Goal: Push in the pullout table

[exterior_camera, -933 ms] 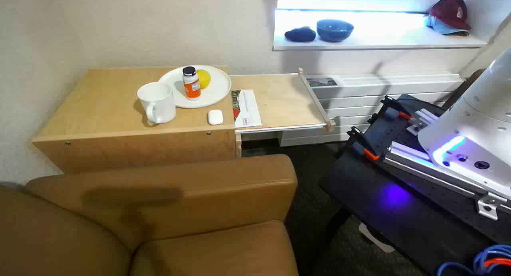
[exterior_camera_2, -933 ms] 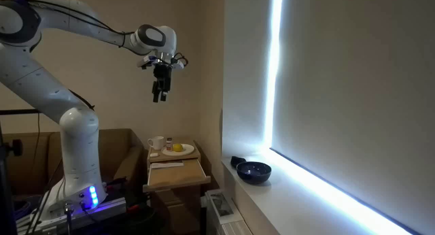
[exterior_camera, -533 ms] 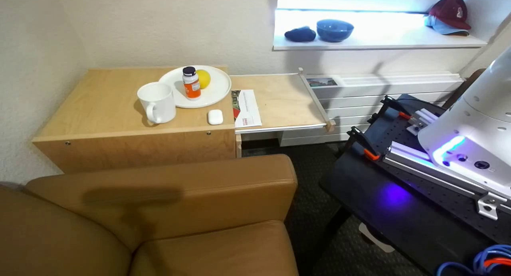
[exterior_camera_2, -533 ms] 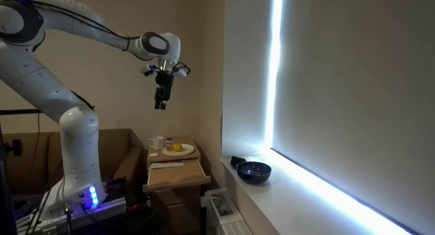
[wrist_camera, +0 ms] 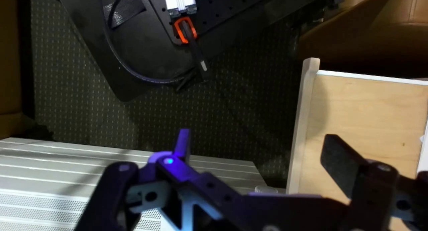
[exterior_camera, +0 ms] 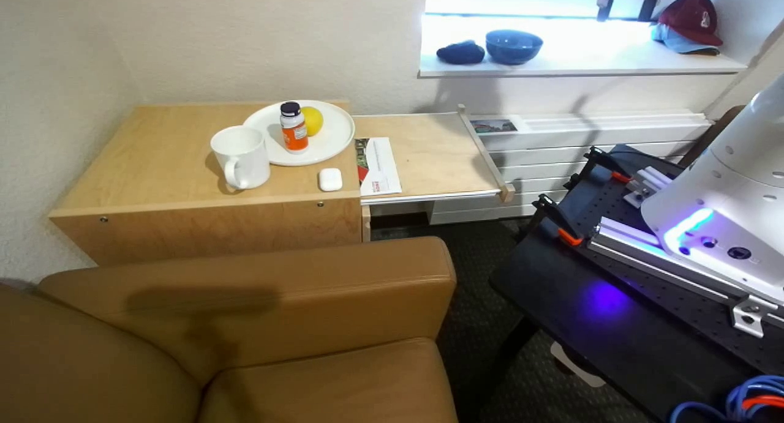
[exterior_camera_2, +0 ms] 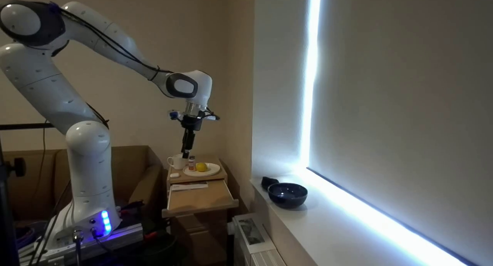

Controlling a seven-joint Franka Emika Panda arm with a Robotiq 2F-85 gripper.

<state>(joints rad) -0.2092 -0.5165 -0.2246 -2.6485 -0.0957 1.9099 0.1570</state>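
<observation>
In an exterior view, shows the pullout table [exterior_camera: 441,153] extended right from the cabinet [exterior_camera: 165,153]; cannot tell its long axis. In an exterior view, points cameraward, ending in a rail [exterior_camera_2: 201,208]. In wrist view, points left, partly behind parted jaws.

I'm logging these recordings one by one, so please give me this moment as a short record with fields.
Pullout table: extended from the cabinet, not yet pushed in
On it: printed paper, at the cabinet end
Cabinet top: white mug, white plate, small white case
On the plate: upright bottle, round yellow item
Windowsill: dark blue bowl, dark item, maroon cap
Gripper: open, holding nothing, in the air apart from the pullout table
</observation>
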